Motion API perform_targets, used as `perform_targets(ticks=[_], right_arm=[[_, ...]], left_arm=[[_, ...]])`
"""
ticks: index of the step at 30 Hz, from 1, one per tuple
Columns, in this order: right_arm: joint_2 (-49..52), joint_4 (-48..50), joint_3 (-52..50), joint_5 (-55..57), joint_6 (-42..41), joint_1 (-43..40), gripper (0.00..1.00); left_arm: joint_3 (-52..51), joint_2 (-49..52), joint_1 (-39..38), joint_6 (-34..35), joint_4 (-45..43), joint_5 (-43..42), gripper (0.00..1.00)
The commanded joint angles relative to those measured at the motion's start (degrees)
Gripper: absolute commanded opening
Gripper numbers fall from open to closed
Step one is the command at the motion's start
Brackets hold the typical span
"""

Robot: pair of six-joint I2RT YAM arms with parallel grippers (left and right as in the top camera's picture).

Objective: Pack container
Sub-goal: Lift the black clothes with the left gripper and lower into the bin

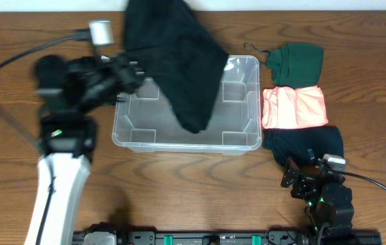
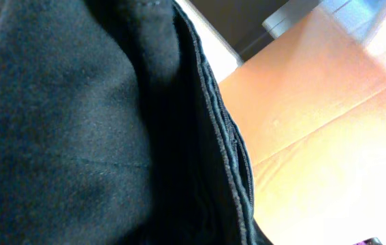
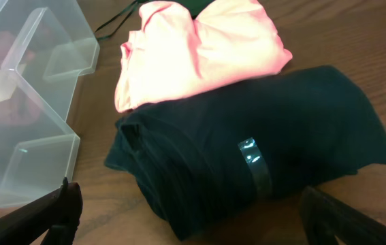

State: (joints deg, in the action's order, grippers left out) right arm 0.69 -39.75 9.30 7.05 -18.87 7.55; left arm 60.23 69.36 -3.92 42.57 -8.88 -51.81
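The clear plastic container [image 1: 130, 138] stands at the table's middle. It also shows at the left of the right wrist view [image 3: 22, 102]. My left gripper [image 1: 130, 72] is at the container's left rim, shut on a black garment [image 1: 179, 54]. The garment hangs spread above the bin, its lower tip dipping inside. In the left wrist view the black garment [image 2: 90, 129] fills the left and middle of the frame and hides the fingers. My right gripper [image 1: 306, 178] is open and empty at the front right. Its fingers [image 3: 193, 207] are spread just before a folded dark navy garment [image 3: 261, 156].
Right of the container lie three folded garments in a column: a green one [image 1: 300, 61] at the back, a pink one [image 1: 295, 107] in the middle, and the dark navy one [image 1: 305, 143] in front. The pink one also shows in the right wrist view [image 3: 199, 54].
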Motion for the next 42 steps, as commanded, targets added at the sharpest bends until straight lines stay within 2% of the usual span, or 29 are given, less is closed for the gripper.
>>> perform_targets(ticks=[1, 7, 12, 18, 24, 35, 37, 38, 40, 41, 42], right_arm=[[-0.3, -0.8, 0.0, 0.0, -0.4, -0.7, 0.99], [-0.3, -0.8, 0.0, 0.0, -0.4, -0.7, 0.99], [-0.3, -0.8, 0.0, 0.0, -0.4, -0.7, 0.99], [-0.3, -0.8, 0.0, 0.0, -0.4, -0.7, 0.99], [-0.3, -0.8, 0.0, 0.0, -0.4, -0.7, 0.99], [-0.3, -0.8, 0.0, 0.0, -0.4, -0.7, 0.99], [-0.3, -0.8, 0.0, 0.0, -0.4, -0.7, 0.99], [-0.3, -0.8, 0.0, 0.0, -0.4, -0.7, 0.99], [-0.3, -0.8, 0.0, 0.0, -0.4, -0.7, 0.99], [-0.3, -0.8, 0.0, 0.0, -0.4, -0.7, 0.99], [-0.3, -0.8, 0.0, 0.0, -0.4, -0.7, 0.99]], left_arm=[[1.2, 1.6, -8.0, -5.5, -1.7, 16.2, 0.06], [-0.1, 8.2, -18.9, -7.5, 0.2, 33.6, 0.06], [-0.1, 14.6, -22.0, -6.7, 7.1, 36.7, 0.06], [-0.1, 19.1, -24.2, -5.5, 16.0, 44.3, 0.06], [-0.1, 18.8, -24.1, 1.5, 26.8, 52.5, 0.06], [-0.1, 17.4, -24.0, 14.6, 42.0, 53.1, 0.06], [-0.1, 17.4, -24.0, 14.8, 42.9, 54.4, 0.06], [-0.1, 17.4, -24.0, 14.8, 42.9, 55.6, 0.09], [0.0, 17.3, -23.4, 14.8, 41.8, 56.8, 0.43], [0.2, 17.2, -22.7, 14.7, 40.9, 56.8, 0.75], [0.6, 16.9, -22.1, 14.7, 40.3, 56.5, 0.87]])
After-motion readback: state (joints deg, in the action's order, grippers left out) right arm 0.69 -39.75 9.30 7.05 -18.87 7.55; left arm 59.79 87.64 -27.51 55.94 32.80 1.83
